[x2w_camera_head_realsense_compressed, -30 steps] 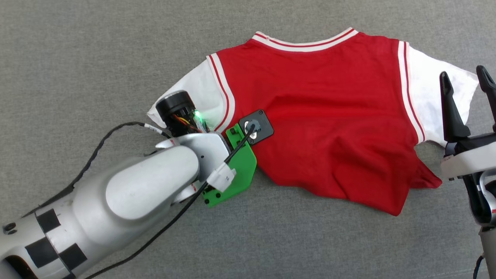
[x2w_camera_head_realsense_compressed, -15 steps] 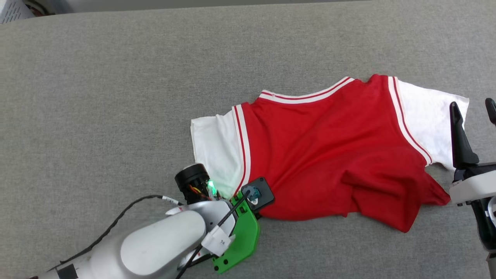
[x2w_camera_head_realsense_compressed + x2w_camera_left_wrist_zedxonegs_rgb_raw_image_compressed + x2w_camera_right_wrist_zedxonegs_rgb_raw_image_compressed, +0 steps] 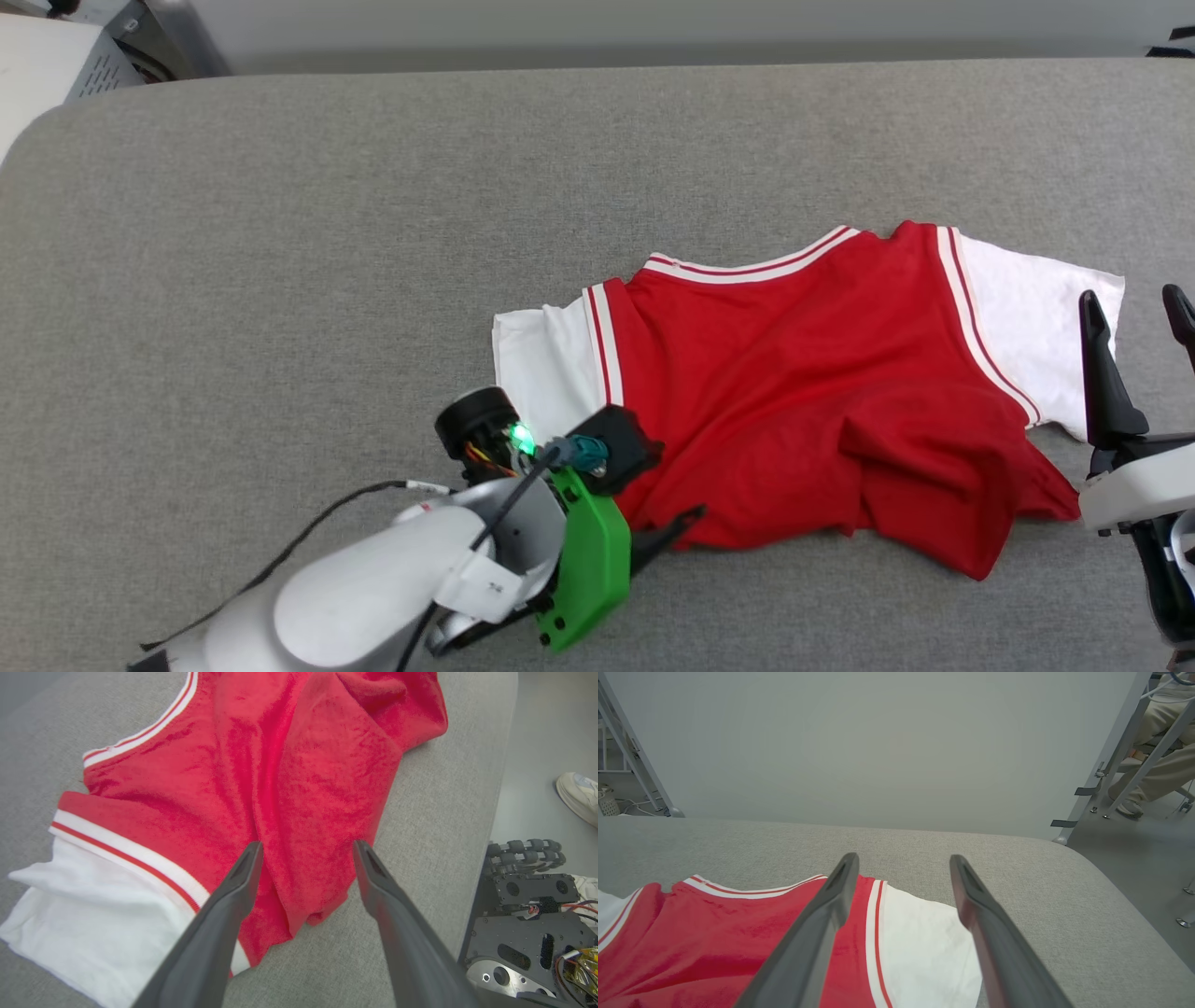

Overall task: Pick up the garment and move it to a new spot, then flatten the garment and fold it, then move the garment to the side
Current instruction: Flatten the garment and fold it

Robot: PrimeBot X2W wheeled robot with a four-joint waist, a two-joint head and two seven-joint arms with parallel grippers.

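Red T-shirt (image 3: pixel 794 392) with white sleeves lies rumpled on the grey counter (image 3: pixel 280 280), collar toward the far edge, nearer the right edge than the left. The left claw (image 3: pixel 307 847) has its fingers spread apart over the shirt's hem beside the left-hand sleeve, gripping nothing. The right claw (image 3: pixel 1132 299) is likewise spread, above the right-hand sleeve.

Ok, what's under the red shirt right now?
The shirt lies on the grey padded surface, which shows all around it. Its lower edge is folded over itself. Whatever is beneath the fabric is covered.
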